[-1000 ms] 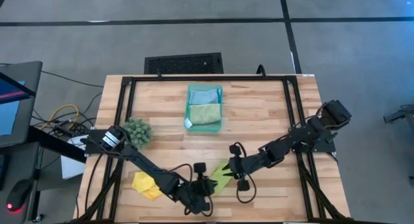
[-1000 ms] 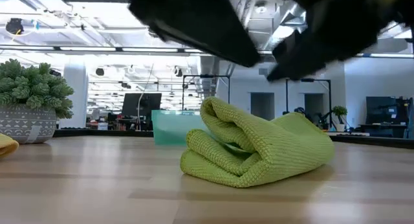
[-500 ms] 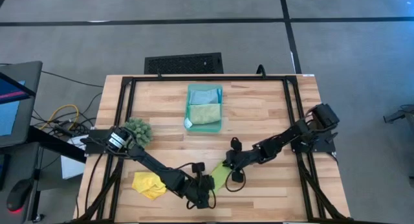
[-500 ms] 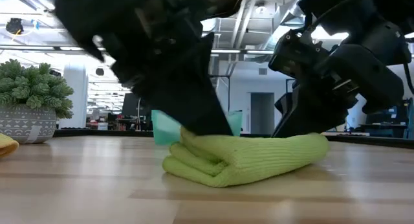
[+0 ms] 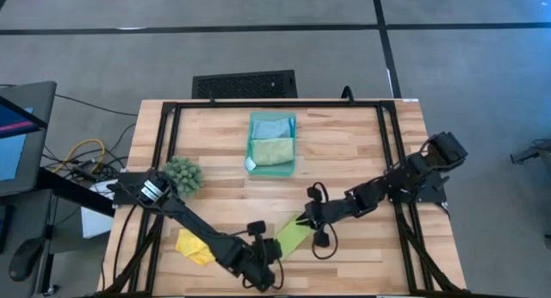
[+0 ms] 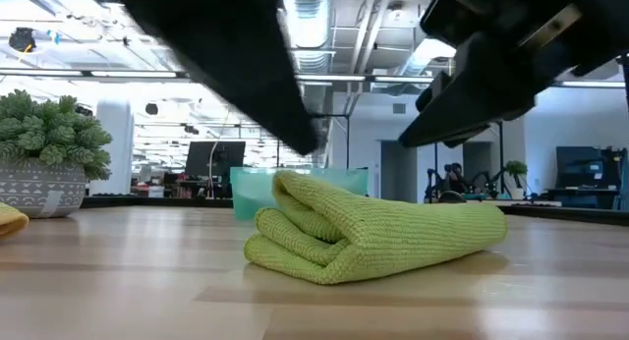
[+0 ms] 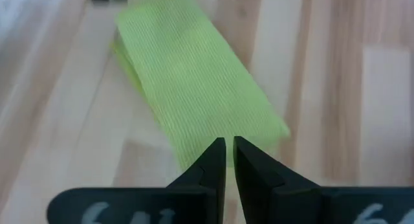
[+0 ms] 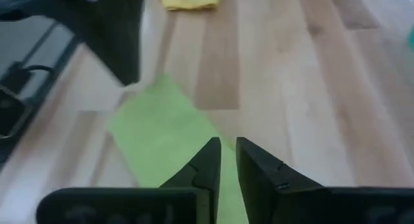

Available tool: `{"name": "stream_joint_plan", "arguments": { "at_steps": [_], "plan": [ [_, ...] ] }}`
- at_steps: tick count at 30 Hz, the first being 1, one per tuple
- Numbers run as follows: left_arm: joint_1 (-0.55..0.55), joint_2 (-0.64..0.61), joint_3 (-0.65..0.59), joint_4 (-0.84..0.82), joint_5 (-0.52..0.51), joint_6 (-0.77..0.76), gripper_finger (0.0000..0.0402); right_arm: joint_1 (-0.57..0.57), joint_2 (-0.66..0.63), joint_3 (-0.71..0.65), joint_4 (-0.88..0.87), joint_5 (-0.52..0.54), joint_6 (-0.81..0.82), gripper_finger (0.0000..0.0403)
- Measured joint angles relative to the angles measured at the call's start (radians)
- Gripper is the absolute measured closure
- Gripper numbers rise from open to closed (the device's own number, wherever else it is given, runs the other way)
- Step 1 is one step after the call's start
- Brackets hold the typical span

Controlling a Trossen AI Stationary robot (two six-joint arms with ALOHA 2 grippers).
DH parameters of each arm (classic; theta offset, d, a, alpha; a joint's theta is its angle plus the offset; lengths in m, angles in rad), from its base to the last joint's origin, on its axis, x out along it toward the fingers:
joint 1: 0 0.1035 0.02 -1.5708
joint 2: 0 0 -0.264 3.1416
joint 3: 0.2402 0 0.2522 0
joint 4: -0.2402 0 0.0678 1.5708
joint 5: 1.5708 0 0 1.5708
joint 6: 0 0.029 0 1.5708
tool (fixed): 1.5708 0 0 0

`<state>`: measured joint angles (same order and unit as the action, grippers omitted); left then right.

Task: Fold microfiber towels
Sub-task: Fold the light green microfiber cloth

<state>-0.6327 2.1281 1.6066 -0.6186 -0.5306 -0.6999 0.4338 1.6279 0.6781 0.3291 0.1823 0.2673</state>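
The lime green microfiber towel, loosely folded a second ago, now lies flattened into a folded strip at lower centre. Both grippers, pressed onto it half a second ago, have lifted clear above it.
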Motion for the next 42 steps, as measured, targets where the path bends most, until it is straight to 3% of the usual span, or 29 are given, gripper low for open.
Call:
{"name": "stream_joint_plan", "arguments": {
  "at_steps": [9, 14, 22, 27, 30, 35, 42],
  "plan": [
    [-0.069, 0.000, -0.075, -0.008, 0.081, -0.103, 0.0379, 0.034, 0.095, 0.005, 0.128, 0.002, 0.055, 0.0284],
    [-0.043, -0.005, -0.213, 0.205, 0.077, -0.081, 0.0379, 0.026, 0.224, 0.080, 0.177, 0.002, 0.066, 0.0262],
    [0.021, -0.009, -0.317, 0.403, 0.067, -0.027, 0.0379, 0.016, 0.364, 0.219, 0.157, -0.034, 0.043, 0.0279],
    [0.038, -0.002, -0.320, 0.438, -0.029, 0.023, 0.0379, 0.021, 0.356, 0.237, 0.093, -0.053, 0.038, 0.0287],
    [0.050, 0.001, -0.322, 0.423, -0.091, 0.029, 0.0379, 0.027, 0.340, 0.238, 0.069, -0.051, 0.008, 0.0286],
    [0.054, 0.001, -0.318, 0.354, -0.100, -0.002, 0.0379, 0.045, 0.288, 0.237, 0.029, -0.050, -0.013, 0.0285],
    [0.047, 0.003, -0.213, 0.020, -0.092, -0.128, 0.0379, 0.042, 0.236, 0.237, 0.023, 0.022, -0.013, 0.0284]
  ]
}}
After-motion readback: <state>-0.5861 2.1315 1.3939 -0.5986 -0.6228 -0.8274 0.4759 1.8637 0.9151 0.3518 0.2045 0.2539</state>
